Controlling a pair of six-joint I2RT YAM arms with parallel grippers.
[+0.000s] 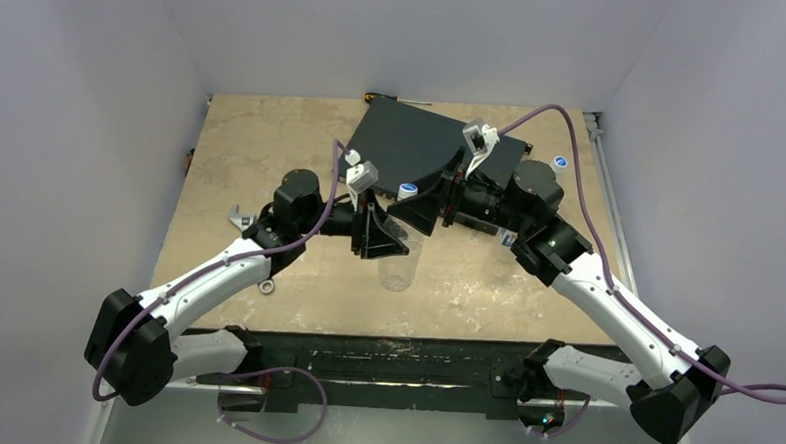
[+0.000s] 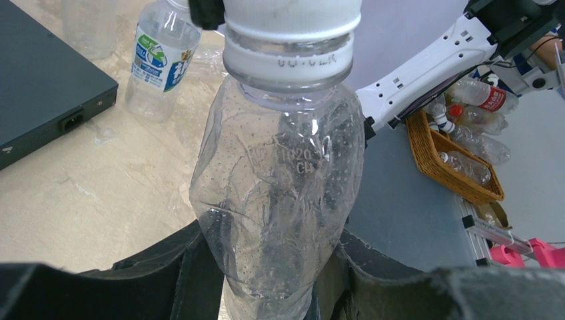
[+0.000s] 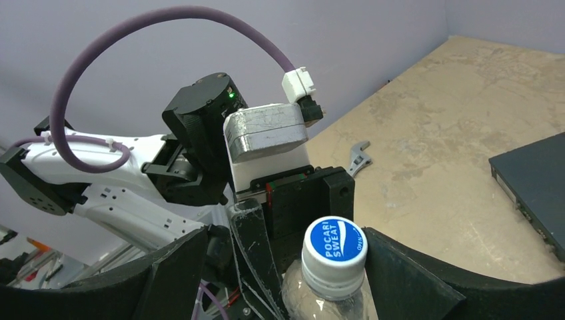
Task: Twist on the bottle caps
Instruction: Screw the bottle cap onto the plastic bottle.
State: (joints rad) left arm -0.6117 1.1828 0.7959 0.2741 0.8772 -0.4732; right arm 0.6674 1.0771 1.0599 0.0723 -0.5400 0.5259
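Your left gripper (image 1: 378, 239) clamps one bottle (image 2: 280, 187); your right gripper (image 3: 290, 267) gapes around its cap (image 3: 334, 245); a second cap (image 1: 560, 162) sits on another bottle.

Left arm (image 1: 201, 284), right arm (image 1: 606, 291): wearing white shells, black joints; purple cables (image 3: 166, 12) are looping off both. Left gripper (image 1: 393, 244), right gripper (image 1: 411, 199): black.

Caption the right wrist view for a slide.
Blue-and-white cap on a clear bottle, flanked by the open fingers of the right gripper.
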